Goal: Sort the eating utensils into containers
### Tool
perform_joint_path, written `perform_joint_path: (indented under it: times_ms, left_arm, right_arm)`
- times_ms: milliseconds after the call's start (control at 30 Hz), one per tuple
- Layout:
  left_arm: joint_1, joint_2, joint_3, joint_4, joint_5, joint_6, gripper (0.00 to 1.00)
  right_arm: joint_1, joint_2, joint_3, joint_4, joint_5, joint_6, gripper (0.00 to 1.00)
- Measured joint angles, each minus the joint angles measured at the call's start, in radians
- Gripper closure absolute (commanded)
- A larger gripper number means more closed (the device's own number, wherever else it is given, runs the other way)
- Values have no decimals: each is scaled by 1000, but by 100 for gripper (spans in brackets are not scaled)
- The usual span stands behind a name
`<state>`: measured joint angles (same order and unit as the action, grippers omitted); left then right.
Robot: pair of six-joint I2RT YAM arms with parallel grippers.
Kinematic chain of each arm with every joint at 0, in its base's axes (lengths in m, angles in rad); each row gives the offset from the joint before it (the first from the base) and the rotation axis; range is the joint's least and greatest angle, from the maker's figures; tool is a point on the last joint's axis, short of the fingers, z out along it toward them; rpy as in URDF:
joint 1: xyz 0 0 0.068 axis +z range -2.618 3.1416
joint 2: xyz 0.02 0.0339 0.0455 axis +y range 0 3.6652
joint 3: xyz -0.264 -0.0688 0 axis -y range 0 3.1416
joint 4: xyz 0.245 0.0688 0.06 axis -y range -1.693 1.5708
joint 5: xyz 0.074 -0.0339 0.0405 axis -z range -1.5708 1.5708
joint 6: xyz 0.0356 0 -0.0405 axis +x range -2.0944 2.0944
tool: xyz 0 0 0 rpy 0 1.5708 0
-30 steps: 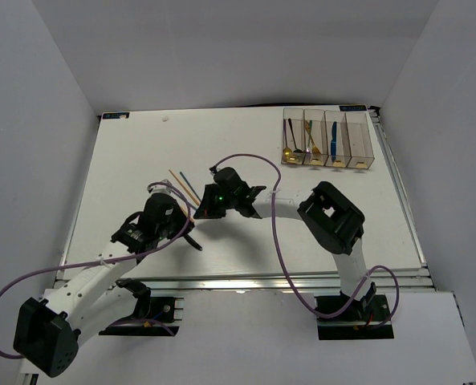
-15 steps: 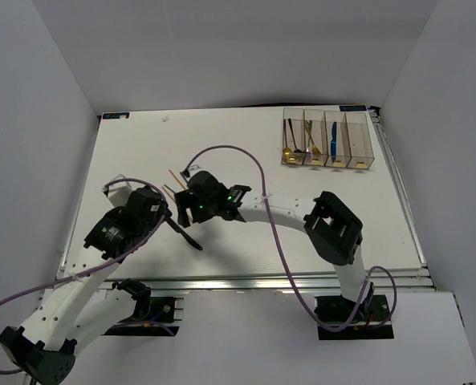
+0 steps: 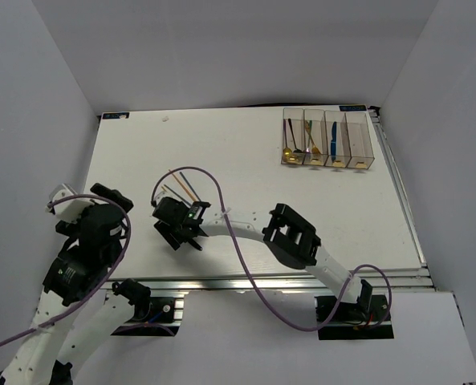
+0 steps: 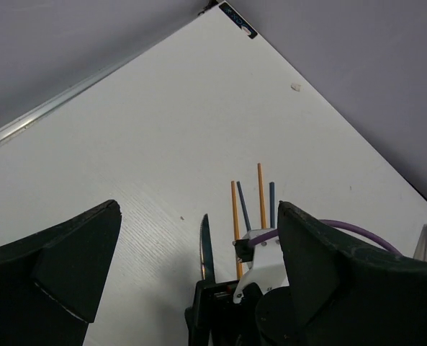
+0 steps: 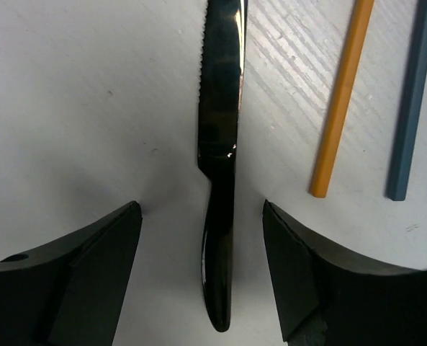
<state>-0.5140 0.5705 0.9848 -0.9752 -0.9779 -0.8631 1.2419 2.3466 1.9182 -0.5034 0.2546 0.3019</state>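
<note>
A black knife [image 5: 220, 144] lies flat on the white table, blade pointing away. My right gripper [image 5: 201, 213] is open and low over it, a finger [image 5: 91, 267] on each side of the handle, neither touching. In the top view that gripper [image 3: 177, 228] hides most of the knife. Orange and blue chopsticks [image 3: 181, 183] lie just beyond, also seen past the knife tip [image 4: 207, 245] in the left wrist view. My left gripper [image 3: 89, 210] hangs wide open and empty over the table's left side. The clear containers [image 3: 327, 138] stand at the far right, holding spoons, forks and a blue knife.
The right arm's purple cable [image 3: 221, 200] loops over the table between the chopsticks and the arm's elbow [image 3: 290, 234]. White walls close in the table on three sides. A small white speck [image 3: 165, 118] lies near the far edge.
My left gripper has opened and drawn back to the left, away from the knife. My right gripper has opened and swung left and nearer, down over the knife's handle.
</note>
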Motion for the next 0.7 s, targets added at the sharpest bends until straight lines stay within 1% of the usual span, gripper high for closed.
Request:
perform_joint_path:
  times_ms: [67, 100, 167, 200, 233, 333, 700]
  left_arm:
    - [0, -48, -32, 26, -20, 29, 2]
    - [0, -52, -47, 33, -22, 40, 2]
    - [0, -44, -66, 40, -20, 60, 2]
    - [0, -36, -72, 45, -20, 69, 2]
    - [0, -30, -76, 47, -20, 74, 2]
    - [0, -23, -84, 62, -20, 85, 2]
    - [0, -26, -95, 87, -17, 97, 2]
  right_arm:
    - [-5, 13, 23, -18, 5, -7, 32]
    - [-5, 16, 28, -24, 2, -10, 41]
    - [-11, 24, 42, -39, -14, -16, 48]
    - [-16, 33, 64, -60, -22, -13, 53]
    - [-19, 44, 85, -78, -30, -11, 55]
    - [-29, 58, 114, -111, -53, 6, 56]
    - [-38, 35, 91, -198, -74, 35, 56]
